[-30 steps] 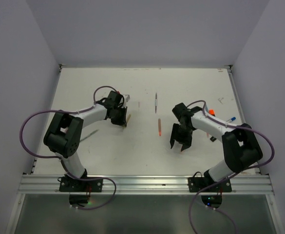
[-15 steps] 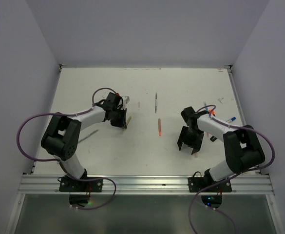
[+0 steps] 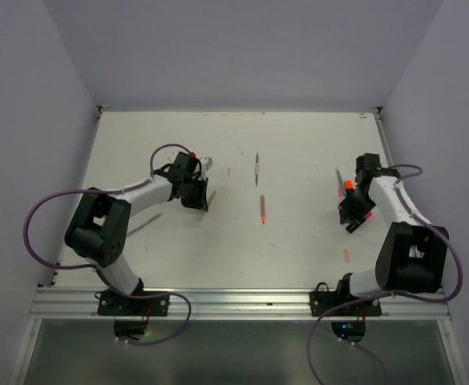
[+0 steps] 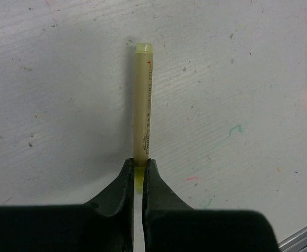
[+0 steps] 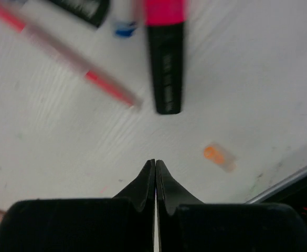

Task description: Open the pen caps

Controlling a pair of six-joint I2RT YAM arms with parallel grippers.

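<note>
My left gripper (image 4: 137, 165) is shut on the near end of a pale yellow thin pen (image 4: 142, 105) that lies on the table pointing away from it. The pen's far tip (image 4: 143, 48) is free. From above, this gripper (image 3: 196, 194) sits left of centre with the yellow pen (image 3: 211, 197) beside it. My right gripper (image 5: 155, 164) is shut with nothing in it, hovering over bare table. A little nearer me lies a small loose pale-orange cap (image 5: 218, 156). Ahead is a black highlighter (image 5: 166, 73) wearing a pink cap (image 5: 165, 10). The right gripper (image 3: 352, 213) is near the table's right edge.
A red thin pen (image 5: 64, 52) and a tiny blue cap (image 5: 124, 29) lie left of the highlighter. An orange-red pen (image 3: 262, 210) and a grey pen (image 3: 256, 168) lie mid-table. Another grey pen (image 3: 146, 223) lies left. An orange highlighter cap (image 3: 348, 186) and the pale-orange cap (image 3: 346, 256) sit right.
The right arm has swung right toward the table's edge and its jaws have gone from open to shut. A pale-orange cap now lies loose where it was. The left arm has not moved.
</note>
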